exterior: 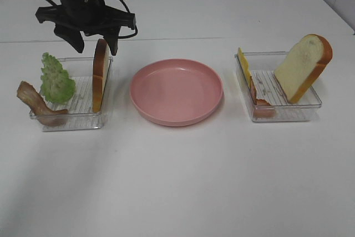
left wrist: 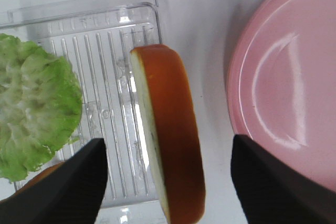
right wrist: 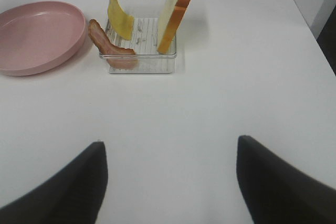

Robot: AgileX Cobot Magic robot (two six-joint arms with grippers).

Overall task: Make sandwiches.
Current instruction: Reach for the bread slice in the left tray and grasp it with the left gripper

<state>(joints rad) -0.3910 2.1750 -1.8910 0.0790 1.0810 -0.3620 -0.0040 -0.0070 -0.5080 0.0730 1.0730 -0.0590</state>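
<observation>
The sandwich parts stand apart in two clear trays. In the left tray point(exterior: 83, 120) a bread slice point(exterior: 100, 76) point(left wrist: 173, 140) stands on edge beside green lettuce point(exterior: 55, 79) point(left wrist: 31, 108) and a brown bacon strip point(exterior: 39, 104). My left gripper point(exterior: 95, 47) point(left wrist: 168, 182) hangs open right above this slice, one finger on each side, with a gap to the bread. The right tray point(exterior: 288, 115) point(right wrist: 152, 64) holds yellow cheese point(exterior: 244, 65) point(right wrist: 119, 19), a reddish-brown bacon strip and a second bread slice point(exterior: 304, 67) point(right wrist: 176, 11). My right gripper point(right wrist: 170, 182) is open over bare table, nearer than that tray.
A round pink plate point(exterior: 176, 91) point(left wrist: 283, 93) point(right wrist: 37, 35) with nothing on it sits between the two trays. White table stretches in front of the trays and the plate. The right arm is out of the high view.
</observation>
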